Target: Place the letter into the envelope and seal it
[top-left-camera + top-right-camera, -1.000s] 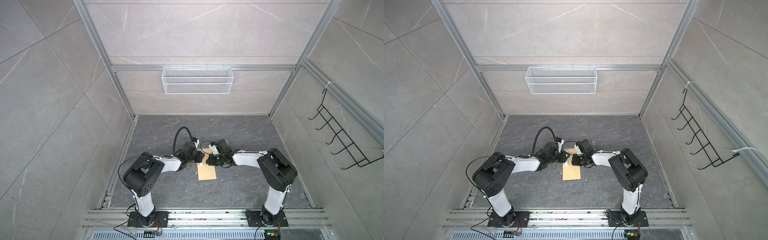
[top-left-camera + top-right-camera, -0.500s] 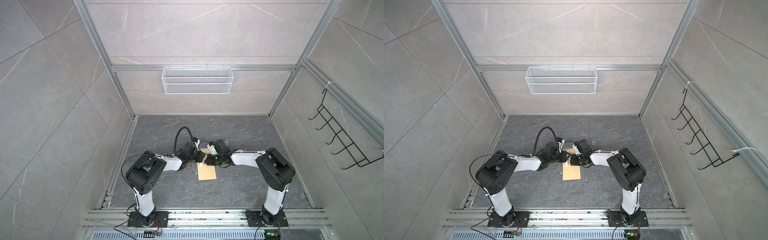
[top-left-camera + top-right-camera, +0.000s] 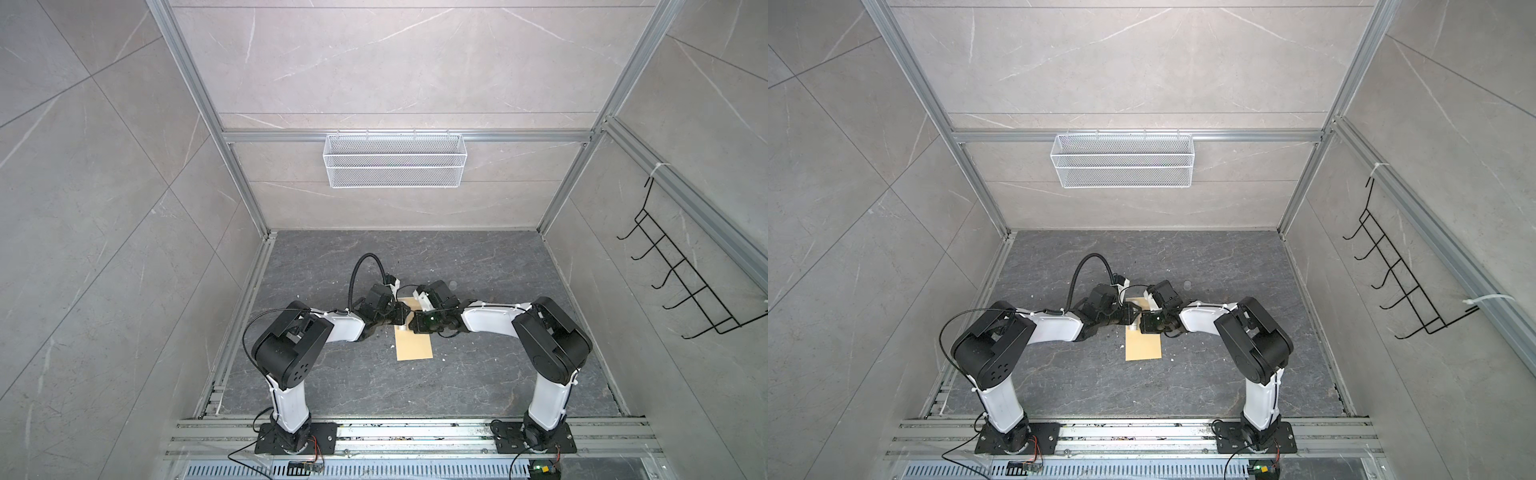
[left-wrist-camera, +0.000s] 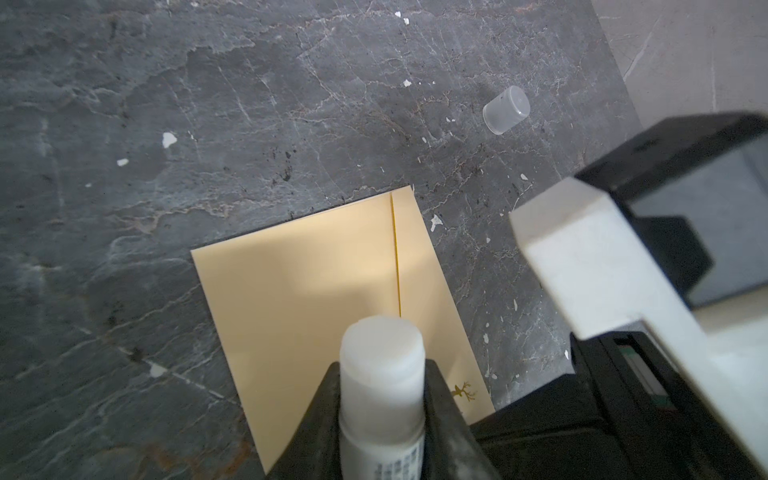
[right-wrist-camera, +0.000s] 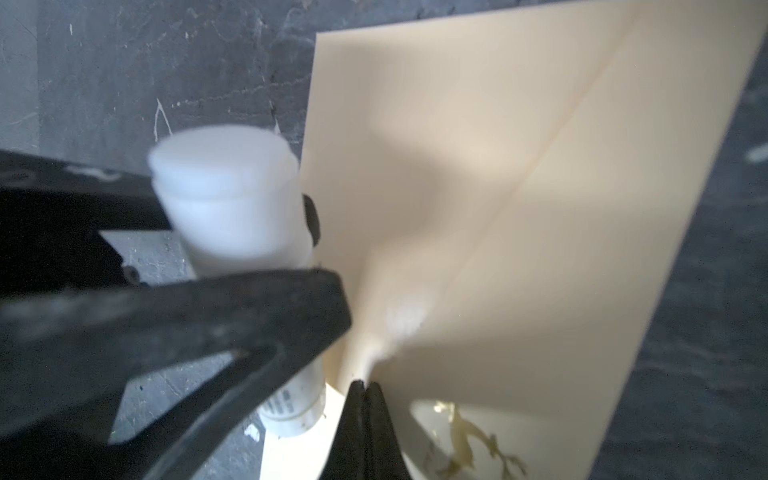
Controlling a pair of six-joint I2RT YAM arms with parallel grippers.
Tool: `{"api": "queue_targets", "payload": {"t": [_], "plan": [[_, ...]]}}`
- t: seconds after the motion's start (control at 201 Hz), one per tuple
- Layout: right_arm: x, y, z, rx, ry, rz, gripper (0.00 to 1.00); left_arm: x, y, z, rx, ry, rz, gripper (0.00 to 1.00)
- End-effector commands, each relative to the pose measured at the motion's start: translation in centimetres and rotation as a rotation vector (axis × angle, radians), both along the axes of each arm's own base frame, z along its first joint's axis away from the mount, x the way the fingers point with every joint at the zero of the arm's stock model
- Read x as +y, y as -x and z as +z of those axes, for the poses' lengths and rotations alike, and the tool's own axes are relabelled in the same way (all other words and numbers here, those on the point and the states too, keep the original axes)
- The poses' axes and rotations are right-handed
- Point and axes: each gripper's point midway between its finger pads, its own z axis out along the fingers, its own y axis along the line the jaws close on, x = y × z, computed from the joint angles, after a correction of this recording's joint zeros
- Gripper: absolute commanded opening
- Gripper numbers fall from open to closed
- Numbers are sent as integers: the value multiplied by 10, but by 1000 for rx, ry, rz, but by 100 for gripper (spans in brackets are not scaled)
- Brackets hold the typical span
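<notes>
The envelope [image 3: 413, 347] lies lengthwise at the middle of the dark stone surface [image 3: 498, 374]. Over it the left gripper [image 4: 381, 374] clamps an uncapped white glue stick [image 4: 380, 353], while the right gripper [image 5: 365, 388] is pinched closed on the envelope's lifted paper edge. Beyond them, toward the back edge, a clear cap [image 4: 506, 109] stands upright, and a wire basket [image 3: 394, 166] hangs on the back wall.

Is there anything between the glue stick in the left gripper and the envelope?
Nothing visible. The glue stick in the left gripper faces the envelope with only air between. The right gripper pinches the envelope's edge to one side, and the clear cap stands apart on the table.
</notes>
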Motion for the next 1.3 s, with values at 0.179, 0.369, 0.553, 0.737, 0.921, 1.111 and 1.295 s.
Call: {"api": "queue_targets", "payload": {"t": [0.179,0.369,0.553,0.737,0.921,1.111,1.295], "plan": [[-30,30,-22,75,137,9,0,10,1,-20,22,-70,25,0],[-41,40,-27,87,167,3,0,10,1,-22,24,-74,26,0],[-51,52,-31,106,178,-3,0,10,1,-22,22,-77,28,0],[-55,58,-33,114,181,-4,0,11,1,-23,23,-79,28,0],[-48,51,-30,105,157,-14,0,10,1,-22,22,-76,29,0],[-33,31,-24,82,123,-28,0,9,0,-24,27,-76,27,0],[-19,12,-17,64,89,-30,0,9,1,-24,28,-77,25,0]]}}
